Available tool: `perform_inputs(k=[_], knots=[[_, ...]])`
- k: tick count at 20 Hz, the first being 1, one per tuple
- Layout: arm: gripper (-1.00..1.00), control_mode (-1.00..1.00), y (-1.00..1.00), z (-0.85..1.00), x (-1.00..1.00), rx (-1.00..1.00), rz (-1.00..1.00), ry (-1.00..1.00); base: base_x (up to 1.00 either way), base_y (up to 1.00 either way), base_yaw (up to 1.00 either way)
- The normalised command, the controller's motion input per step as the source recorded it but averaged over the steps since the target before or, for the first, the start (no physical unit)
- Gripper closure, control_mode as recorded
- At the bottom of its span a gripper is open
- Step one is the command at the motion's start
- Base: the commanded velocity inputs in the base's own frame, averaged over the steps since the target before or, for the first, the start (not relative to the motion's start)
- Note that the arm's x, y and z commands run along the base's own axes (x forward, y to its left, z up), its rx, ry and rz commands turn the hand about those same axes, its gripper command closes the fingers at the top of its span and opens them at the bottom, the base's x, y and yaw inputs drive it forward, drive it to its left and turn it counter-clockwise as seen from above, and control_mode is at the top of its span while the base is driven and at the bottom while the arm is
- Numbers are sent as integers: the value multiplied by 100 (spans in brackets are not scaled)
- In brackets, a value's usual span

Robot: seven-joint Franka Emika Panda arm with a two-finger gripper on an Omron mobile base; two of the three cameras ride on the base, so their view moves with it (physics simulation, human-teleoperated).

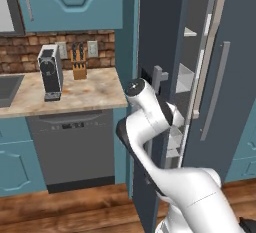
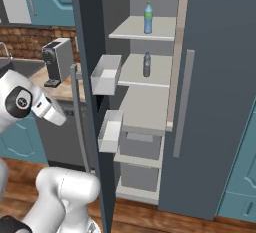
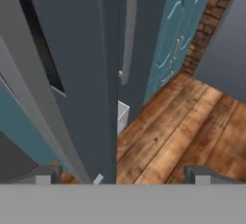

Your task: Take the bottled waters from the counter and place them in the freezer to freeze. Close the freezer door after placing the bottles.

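White Franka arm [image 1: 150, 127] bends up from the base, wrist pressed close to the outer face of the open slate-grey freezer door [image 1: 155, 32], near its grey vertical bar handle [image 1: 159, 79]. In the hand view the tool [image 3: 120, 174] shows two dark finger tips wide apart at the bottom edge, nothing between them; the door's thin edge [image 3: 108, 74] runs up between them, with the black control panel [image 3: 41, 45] on the door face to one side and brown wood plank floor [image 3: 192, 127] on the other. Whether the tips touch the door: cannot tell.

Freezer [image 2: 150, 102] stands open, pale grey inner shelves visible. Two clear white door bins [image 2: 106, 74] hang on the inner side of the door. Duller grey-blue plastic bottle [image 2: 147, 64] stands upright on the second shelf. Further up, clear blue bottle with green top [image 2: 148, 18] stands upright on the top shelf. Both bottles sit toward the front, well apart from each other.

Left of the freezer, the beige-tan marbled stone desk [image 1: 85, 94] carries a grey coffee machine [image 1: 50, 72] and a wooden knife block [image 1: 78, 64] against the brick wall.
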Motion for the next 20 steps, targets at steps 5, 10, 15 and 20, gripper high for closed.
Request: perform_inputs(k=[5, 10, 15, 20], knots=[[-100, -100, 37, -7, 39, -12, -22, -5, 0, 0, 0], [-100, -100, 28, -1, 18, -5, -12, -6, 0, 0, 0], [-100, -100, -2, -3, 14, 0, -9, 0, 0, 0, 0], [-100, -100, -16, -17, 53, -1, -20, -1, 0, 0, 0]])
